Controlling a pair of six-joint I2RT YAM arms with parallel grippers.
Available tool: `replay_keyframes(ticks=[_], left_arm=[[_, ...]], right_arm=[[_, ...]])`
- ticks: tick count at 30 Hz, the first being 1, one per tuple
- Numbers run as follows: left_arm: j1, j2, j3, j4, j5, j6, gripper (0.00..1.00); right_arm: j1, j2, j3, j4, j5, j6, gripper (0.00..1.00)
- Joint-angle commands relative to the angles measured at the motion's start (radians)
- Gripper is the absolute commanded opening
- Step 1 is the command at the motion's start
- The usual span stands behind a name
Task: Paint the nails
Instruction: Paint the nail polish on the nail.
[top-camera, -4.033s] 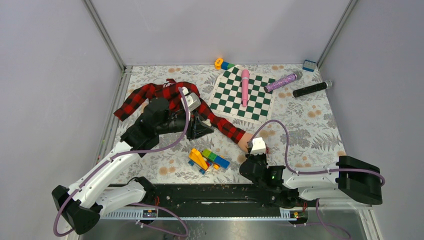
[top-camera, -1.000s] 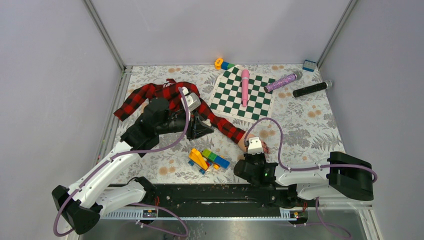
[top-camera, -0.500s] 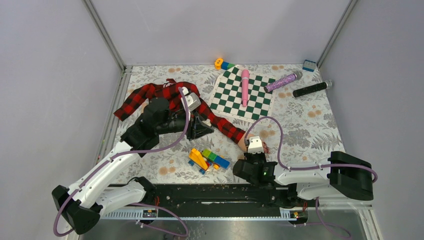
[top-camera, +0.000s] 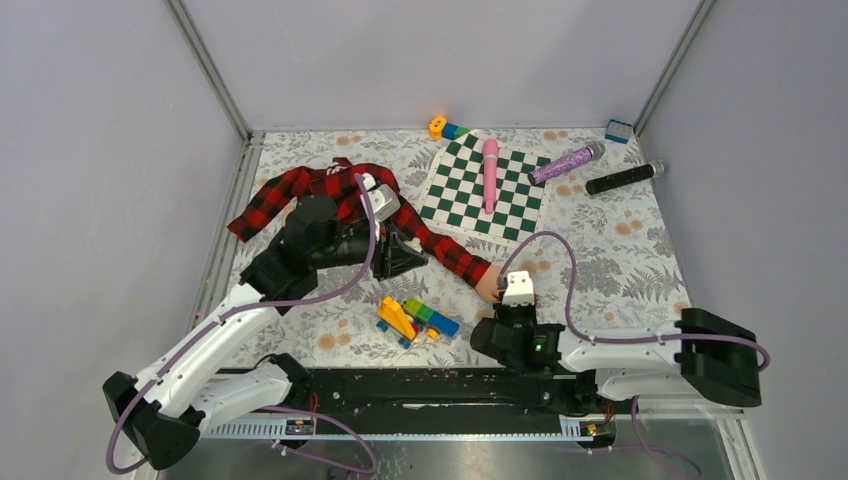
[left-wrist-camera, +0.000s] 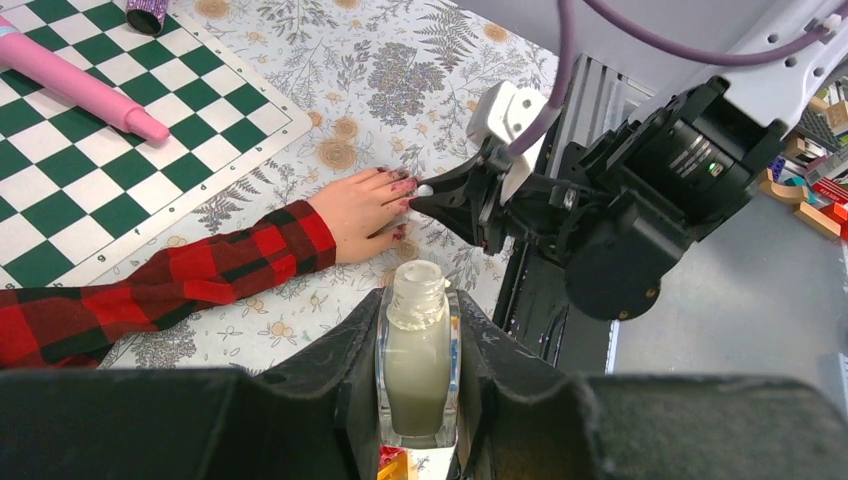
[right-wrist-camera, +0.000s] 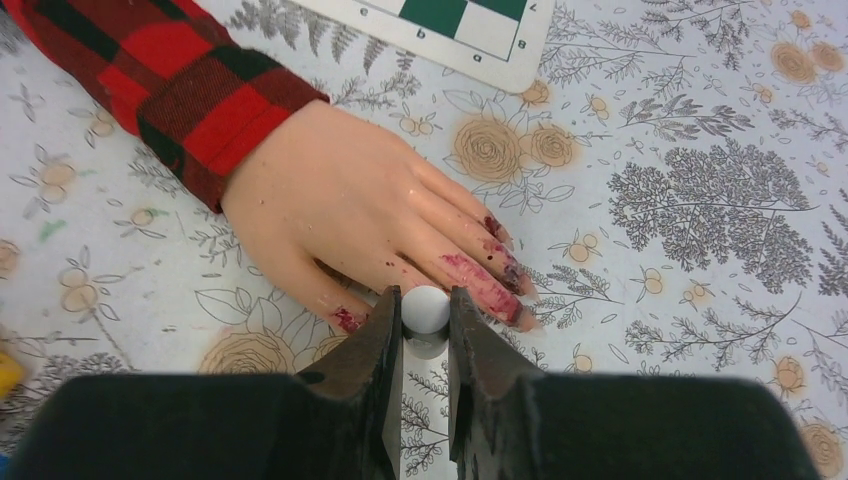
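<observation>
Nails (right-wrist-camera: 512, 275) just ahead-right of right gripper (right-wrist-camera: 425, 300), nipped on white brush cap (right-wrist-camera: 425, 310); mannequin fingers (right-wrist-camera: 450, 240) slanting far-left to near-right. Left gripper (left-wrist-camera: 417, 320) well apart, clasping bottle (left-wrist-camera: 417, 375).

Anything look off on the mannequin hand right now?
Yes. Dark-red polish is smeared past the nails onto the skin of the mannequin hand. It streaks along several fingers, with small flecks between them, so it looks messy rather than confined to the nails.
</observation>
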Motion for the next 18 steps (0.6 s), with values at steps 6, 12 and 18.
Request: replay_keyframes(ticks=[6,12,18], left_arm=[[-0.002,-0.036,0.013,0.084,-0.001,-0.02,0.0],[-0.002,-0.018,0.008,0.096,0.011,-0.032,0.0],[-0.001,0.002,0.005,0.103,0.02,-0.042,0.0]], right_arm=[[0.016,-0.27,-0.108,0.122,0.009,-0.052,0.0],[0.015,-0.248,-0.112,0.138,0.018,-0.034,0.0],[0.004,-0.243,-0.14,0.171,-0.002,-0.055,0.0]])
